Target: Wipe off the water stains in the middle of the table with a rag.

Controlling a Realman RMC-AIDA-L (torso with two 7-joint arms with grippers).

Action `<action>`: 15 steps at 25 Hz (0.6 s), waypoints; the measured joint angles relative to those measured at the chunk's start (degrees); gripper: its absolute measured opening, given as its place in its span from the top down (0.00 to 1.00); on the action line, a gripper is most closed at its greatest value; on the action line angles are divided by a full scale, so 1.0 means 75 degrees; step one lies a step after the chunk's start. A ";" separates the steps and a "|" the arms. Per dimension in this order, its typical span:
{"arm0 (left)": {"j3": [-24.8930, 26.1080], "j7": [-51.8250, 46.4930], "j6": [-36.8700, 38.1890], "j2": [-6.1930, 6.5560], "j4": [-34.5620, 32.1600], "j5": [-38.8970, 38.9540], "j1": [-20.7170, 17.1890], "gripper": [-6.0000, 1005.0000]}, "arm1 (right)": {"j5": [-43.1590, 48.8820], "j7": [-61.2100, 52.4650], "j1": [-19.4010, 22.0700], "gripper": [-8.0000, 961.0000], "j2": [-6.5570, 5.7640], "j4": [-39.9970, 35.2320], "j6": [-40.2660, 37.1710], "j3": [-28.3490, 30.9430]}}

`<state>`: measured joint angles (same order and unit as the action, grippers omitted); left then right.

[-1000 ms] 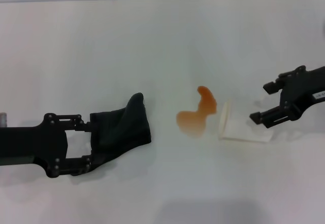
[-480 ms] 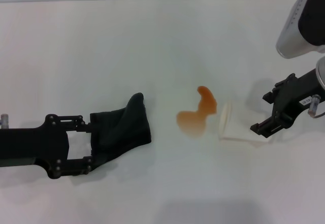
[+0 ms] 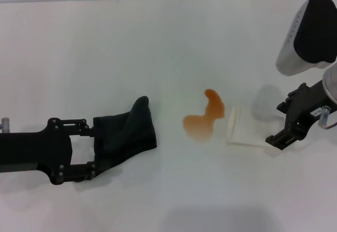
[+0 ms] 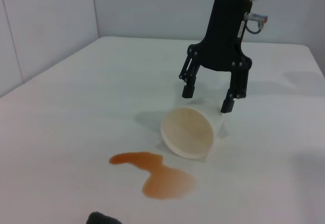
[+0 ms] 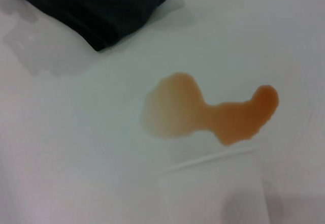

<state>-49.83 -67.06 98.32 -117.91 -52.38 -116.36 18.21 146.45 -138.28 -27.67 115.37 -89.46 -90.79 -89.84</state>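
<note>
left gripper point(image 3: 93, 149): lower left, fingers part open above black rag point(image 3: 126, 133)
right gripper point(image 4: 208, 97): spread wide, above tipped paper cup point(image 4: 190, 131)
orange puddle point(image 3: 202, 122): frame centre

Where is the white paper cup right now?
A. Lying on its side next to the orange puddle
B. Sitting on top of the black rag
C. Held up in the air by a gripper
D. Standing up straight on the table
A: the white paper cup lies tipped on its side on the white table, its open mouth facing the orange-brown puddle; the right gripper hangs open above it.

On the table point(image 3: 168, 42), the water stains point(image 3: 202, 119) lie between the rag point(image 3: 129, 134) at left and the cup point(image 3: 243, 129) at right.
</note>
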 joint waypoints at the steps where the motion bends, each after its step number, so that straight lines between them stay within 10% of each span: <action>1: 0.0000 0.0000 0.0000 -0.0003 0.0000 0.0000 0.0003 0.35 | 0.0001 0.0006 -0.0005 0.14 0.0001 0.0005 0.0004 0.0004; 15: 0.0000 0.0047 -0.0068 -0.0017 0.0133 0.0000 0.0034 0.35 | -0.0163 0.0172 -0.0181 0.14 0.0004 0.0083 -0.0205 -0.0261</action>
<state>-49.83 -66.70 97.81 -118.04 -51.38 -116.36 18.47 145.23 -136.99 -29.04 115.40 -88.84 -92.32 -91.79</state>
